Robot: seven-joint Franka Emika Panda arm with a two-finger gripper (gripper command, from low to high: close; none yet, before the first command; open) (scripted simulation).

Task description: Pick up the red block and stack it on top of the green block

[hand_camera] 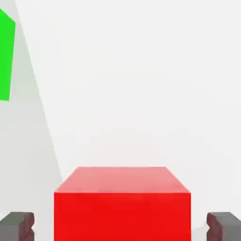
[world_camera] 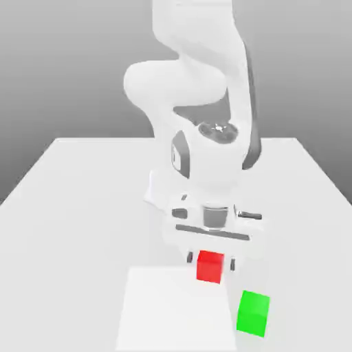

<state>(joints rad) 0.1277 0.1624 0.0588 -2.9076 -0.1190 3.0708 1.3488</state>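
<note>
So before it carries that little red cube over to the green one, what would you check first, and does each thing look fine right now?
1. Small red cube sits between the two dark fingers of the white arm's gripper: ok.
2. Fingers actually pressing the cube's sides: cannot tell; in the hand view small gaps show on both sides.
3. Cube lifted off the white table: cannot tell from these angles.
4. Bright green cube has a bare top, nothing on it: ok.
5. Green cube stands apart from the red one, toward the exterior view's right and nearer the camera: ok.
6. Nothing lies between the two cubes: ok.
</note>
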